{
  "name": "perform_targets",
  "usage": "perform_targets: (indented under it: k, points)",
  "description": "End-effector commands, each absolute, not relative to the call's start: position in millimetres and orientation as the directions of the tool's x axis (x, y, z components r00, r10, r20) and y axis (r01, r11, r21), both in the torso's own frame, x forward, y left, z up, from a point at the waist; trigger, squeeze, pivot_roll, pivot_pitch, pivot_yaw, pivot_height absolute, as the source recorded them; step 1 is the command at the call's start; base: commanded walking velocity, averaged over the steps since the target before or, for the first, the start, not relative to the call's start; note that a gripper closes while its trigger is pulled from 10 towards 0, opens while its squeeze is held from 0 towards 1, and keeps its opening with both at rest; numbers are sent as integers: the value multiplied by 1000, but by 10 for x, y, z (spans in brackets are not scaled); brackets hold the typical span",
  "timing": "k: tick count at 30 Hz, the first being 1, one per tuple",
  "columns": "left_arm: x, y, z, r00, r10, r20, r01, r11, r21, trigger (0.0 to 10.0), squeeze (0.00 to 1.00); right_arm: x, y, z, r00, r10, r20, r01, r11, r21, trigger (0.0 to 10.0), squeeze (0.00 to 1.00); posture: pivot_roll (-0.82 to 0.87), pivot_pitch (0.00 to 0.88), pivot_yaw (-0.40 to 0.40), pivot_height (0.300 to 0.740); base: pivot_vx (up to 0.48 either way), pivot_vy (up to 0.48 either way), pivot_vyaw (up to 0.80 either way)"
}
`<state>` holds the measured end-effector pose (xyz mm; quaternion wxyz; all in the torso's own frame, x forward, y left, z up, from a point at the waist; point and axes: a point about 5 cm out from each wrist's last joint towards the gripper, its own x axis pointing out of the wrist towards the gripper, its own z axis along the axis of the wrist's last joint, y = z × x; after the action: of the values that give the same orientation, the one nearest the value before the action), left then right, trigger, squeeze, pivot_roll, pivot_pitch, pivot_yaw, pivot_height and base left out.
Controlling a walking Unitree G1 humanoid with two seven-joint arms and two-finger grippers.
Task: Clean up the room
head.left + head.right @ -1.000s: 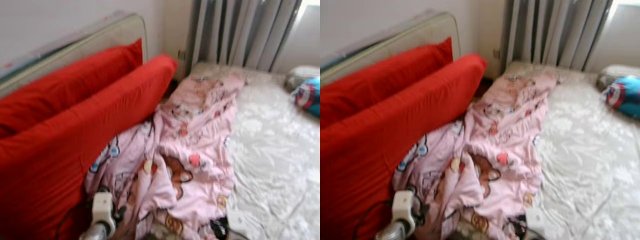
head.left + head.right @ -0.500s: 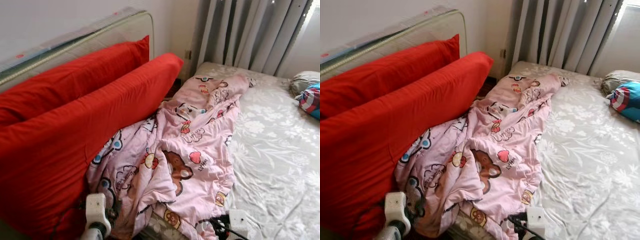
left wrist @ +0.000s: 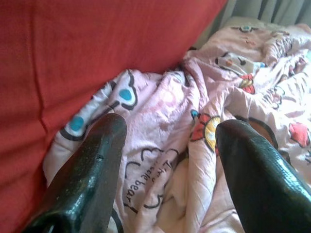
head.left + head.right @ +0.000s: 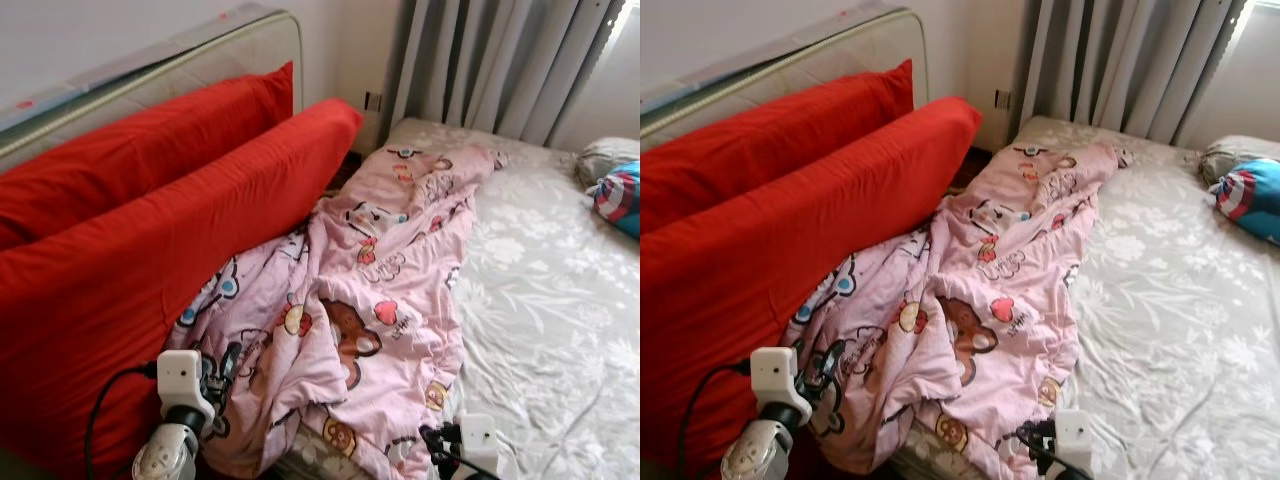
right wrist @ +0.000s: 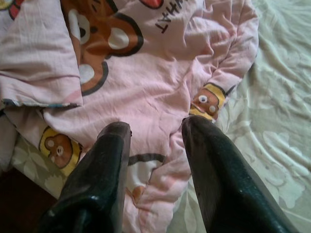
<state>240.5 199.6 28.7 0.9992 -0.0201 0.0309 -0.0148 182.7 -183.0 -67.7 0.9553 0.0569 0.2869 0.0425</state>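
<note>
A crumpled pink cartoon-print blanket (image 4: 380, 290) lies in a long heap down the left side of the bed, against two big red pillows (image 4: 150, 250). My left gripper (image 3: 172, 126) is open, hovering over the blanket's near end beside the red pillow (image 3: 97, 43). My right gripper (image 5: 156, 125) is also open, just above the blanket's (image 5: 160, 73) near edge where it meets the grey floral sheet (image 5: 272, 145). Both arms enter at the bottom of the eye views, the left arm (image 4: 180, 400) by the pillow and the right arm (image 4: 468, 442) at the blanket's corner.
A padded headboard (image 4: 200, 55) stands behind the pillows on the left. Grey curtains (image 4: 490, 60) hang at the far end. A blue shield-print cushion (image 4: 618, 195) and a grey pillow (image 4: 605, 155) lie at the far right. The grey floral sheet (image 4: 550, 300) covers the right half.
The head camera has steadied and shifted slightly. My left arm has risen further into view at the blanket's near end, and the right arm shows a little more at the bottom edge.
</note>
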Motion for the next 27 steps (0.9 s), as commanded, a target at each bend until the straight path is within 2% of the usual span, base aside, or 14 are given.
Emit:
perform_targets:
  k: [1, 3, 5, 6, 7, 8, 9, 13, 19, 27]
  points:
    - [2374, 1984, 276, 997, -25, -74, 21, 998, -59, 10000, 0, 1806, -1849, -677, 837, 101, -538, -43, 992, 118, 10000, 0, -16, 16, -51, 740, 0, 0, 0]
    - [2359, 1988, 281, 997, -19, -72, 14, 998, -62, 10000, 0, 1816, -1857, -662, 845, 99, -525, -52, 993, 103, 10000, 0, -7, 15, -56, 740, 0, 0, 0]
    - [2336, 1999, 291, 998, -4, -69, -1, 998, -67, 10000, 0, 1807, -1876, -662, 855, 76, -512, 6, 988, 156, 10000, 0, -2, 7, -60, 740, 0, 0, 0]
    - [2316, 2002, 307, 997, 0, -76, -5, 998, -70, 10000, 0, 2108, -1765, -443, 925, 92, -367, -51, 991, 121, 10000, 0, 0, 3, -60, 740, 0, 0, 0]
    - [2308, 2002, 308, 997, 2, -81, -7, 997, -71, 10000, 0, 2525, -1500, 14, 984, 139, -107, -130, 988, 87, 10000, 0, 2, 0, -61, 740, 0, 0, 0]
    - [2309, 2003, 306, 997, 3, -83, -9, 997, -72, 10000, 0, 2629, -1395, 200, 988, 151, -19, -148, 984, 103, 10000, 0, 2, 0, -61, 740, 0, 0, 0]
    - [2309, 2003, 302, 996, 2, -86, -8, 997, -72, 10000, 0, 2659, -1351, 269, 987, 158, 3, -157, 979, 131, 10000, 0, 4, 0, -61, 740, 0, 0, 0]
    - [2352, 1997, 338, 997, -5, -78, 0, 998, -68, 10000, 0, 2673, -1322, 296, 974, 222, 48, -225, 972, 66, 10000, 0, -1, 0, -60, 740, 0, 0, 0]
    - [2442, 1932, 420, 998, -25, -56, 21, 997, -70, 10000, 0, 2727, -1290, 340, 973, 227, 48, -229, 972, 47, 10000, 0, -24, 0, -51, 740, 0, 0, 0]
    - [2497, 1928, 449, 997, -35, -62, 31, 998, -63, 10000, 0, 2576, -1362, 176, 993, 80, -84, -68, 989, 131, 10000, 0, -33, 0, -28, 740, 0, 0, 0]
